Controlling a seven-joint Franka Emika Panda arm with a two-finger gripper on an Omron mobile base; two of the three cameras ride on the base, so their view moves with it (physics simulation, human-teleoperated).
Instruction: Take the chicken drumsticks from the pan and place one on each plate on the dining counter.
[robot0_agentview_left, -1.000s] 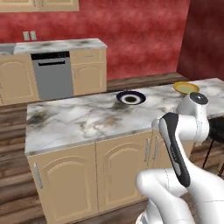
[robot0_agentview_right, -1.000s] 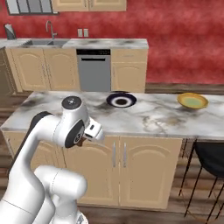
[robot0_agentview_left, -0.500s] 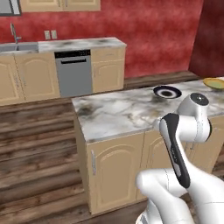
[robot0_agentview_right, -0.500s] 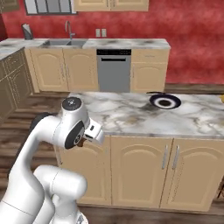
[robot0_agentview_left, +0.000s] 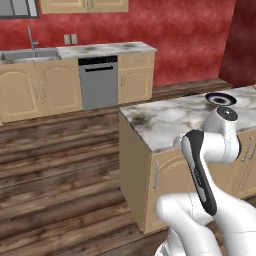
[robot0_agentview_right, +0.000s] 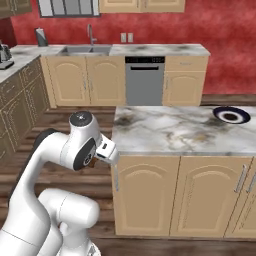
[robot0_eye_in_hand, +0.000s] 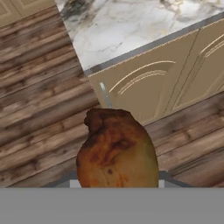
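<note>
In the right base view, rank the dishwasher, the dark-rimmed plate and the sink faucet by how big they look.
1. dishwasher, clearly largest.
2. dark-rimmed plate.
3. sink faucet, thin and far off.
The plate sits nearer the camera, so its lead over the faucet is unsure.

dishwasher (robot0_agentview_right: 144, 80) beside sink (robot0_agentview_right: 84, 50)

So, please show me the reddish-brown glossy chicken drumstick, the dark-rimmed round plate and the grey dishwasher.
reddish-brown glossy chicken drumstick (robot0_eye_in_hand: 117, 153), hand view, middle of the meat.
dark-rimmed round plate (robot0_agentview_right: 230, 115), right base view, dark centre.
grey dishwasher (robot0_agentview_right: 144, 84), right base view, front door panel.
</note>
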